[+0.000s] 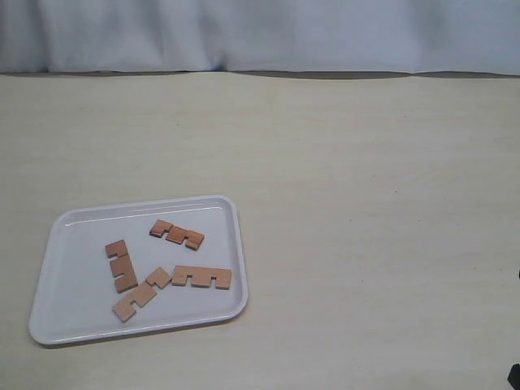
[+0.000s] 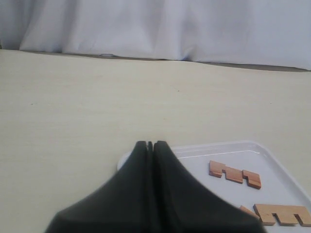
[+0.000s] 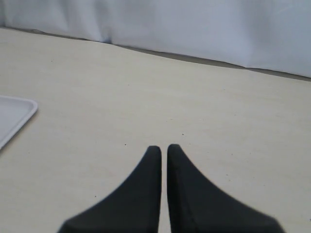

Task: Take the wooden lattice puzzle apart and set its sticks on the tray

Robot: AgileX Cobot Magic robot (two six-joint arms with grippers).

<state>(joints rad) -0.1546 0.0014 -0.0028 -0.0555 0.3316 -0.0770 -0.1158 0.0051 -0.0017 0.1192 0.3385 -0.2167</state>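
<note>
The white tray lies at the front left of the table. Four reddish-brown notched sticks lie loose and flat in it: one toward the back, one on the left, one on the right and one slanted at the front. No assembled lattice puzzle is in view. My left gripper is shut and empty, hovering short of the tray, on its near side. My right gripper is shut over bare table, the tray's corner off to one side.
A pale wooden tabletop stretches to a white curtain at the back. A dark bit of arm shows at the exterior view's lower right edge. Neither gripper shows in that view.
</note>
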